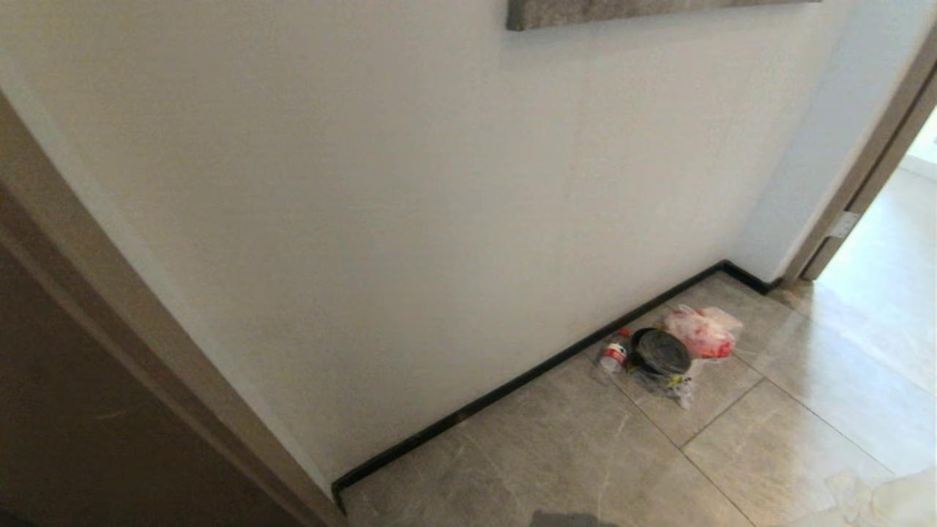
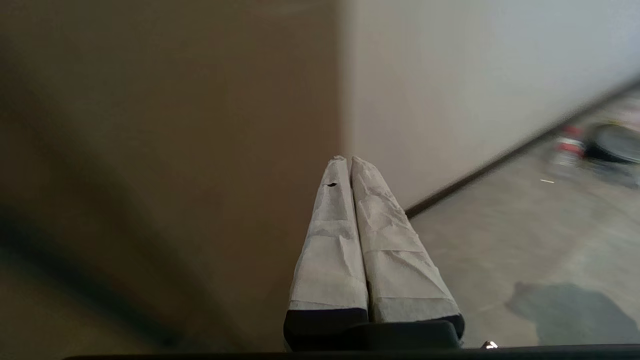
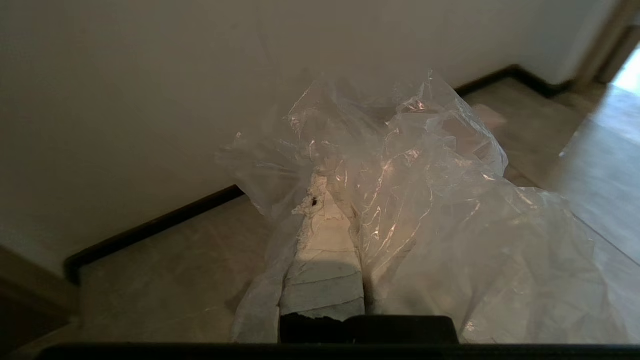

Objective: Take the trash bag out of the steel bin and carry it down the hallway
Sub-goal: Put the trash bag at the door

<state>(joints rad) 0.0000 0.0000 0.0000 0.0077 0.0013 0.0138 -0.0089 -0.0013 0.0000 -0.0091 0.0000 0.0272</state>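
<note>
The trash bag (image 3: 450,200), thin, clear and crinkled, drapes over my right gripper (image 3: 334,182), which is shut on it; one tape-wrapped finger (image 3: 325,250) shows and the plastic covers the other. A corner of the bag (image 1: 882,501) appears at the lower right of the head view. My left gripper (image 2: 348,159) is shut with nothing in it, its wrapped fingers pressed together near a brown door frame. The steel bin is out of view. The hallway floor (image 1: 571,454) has glossy beige tiles.
A white wall (image 1: 439,205) with black skirting (image 1: 527,377) runs ahead. Against it lie a small bottle (image 1: 613,354), a dark round object (image 1: 661,353) and a pink-red plastic bag (image 1: 703,333). A brown door frame (image 1: 110,329) stands left; a doorway (image 1: 878,168) opens at far right.
</note>
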